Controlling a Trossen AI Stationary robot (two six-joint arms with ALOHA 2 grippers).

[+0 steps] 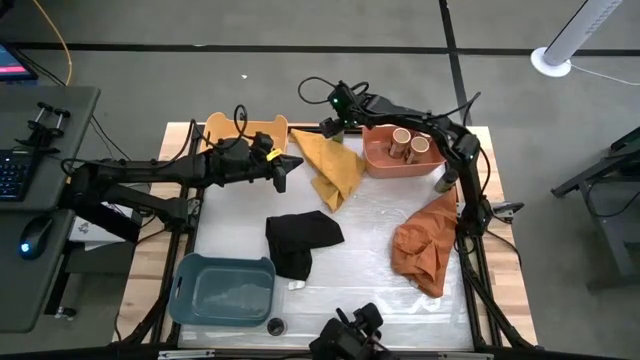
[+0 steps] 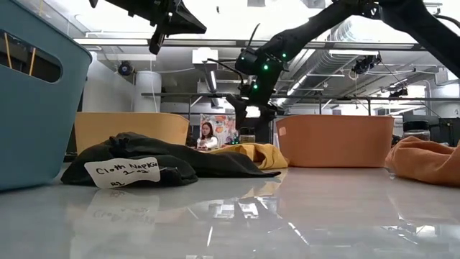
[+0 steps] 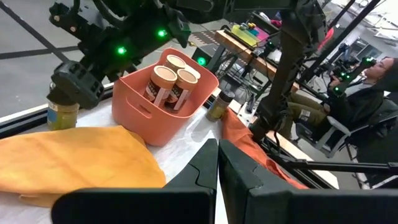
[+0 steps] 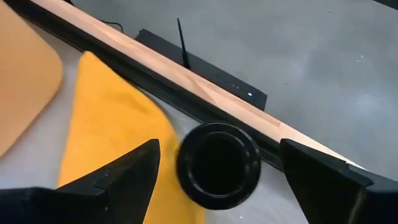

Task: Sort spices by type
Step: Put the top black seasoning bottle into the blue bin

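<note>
Right pincer [image 4: 214, 168]: fingers spread wide, holding nothing, poised above a dark-lidded jar [image 4: 217, 163] at the far edge of the table [image 1: 360, 250].
Jar position: directly beneath the right pincer, between its two fingers but apparently clear of both; it stands beside the corner of the yellow cloth [image 4: 112, 137], and whether it touches the cloth cannot be told.
Jar axis: long axis upright, lid facing straight up at the wrist camera; the left wrist view shows the same jar [image 3: 63, 112] standing vertical with yellowish contents.
Left pincer [image 3: 217, 177]: fingers pressed together, empty, raised above the table, well to the side of the right pincer.
Sorted so far: three tan-lidded jars [image 3: 171, 81] stand upright in the salmon bin [image 3: 134, 109], just beside the right pincer. Another jar [image 3: 219, 104] stands just past that bin.
Risk one: the cloth corner could be caught by the nearer finger on closing, dragging fabric up with the jar.
Risk two: an off-centre descent would let a fingertip strike the lid rim and tip the jar toward the table edge.
Risk three: a grip on the lid alone may slip.
</note>
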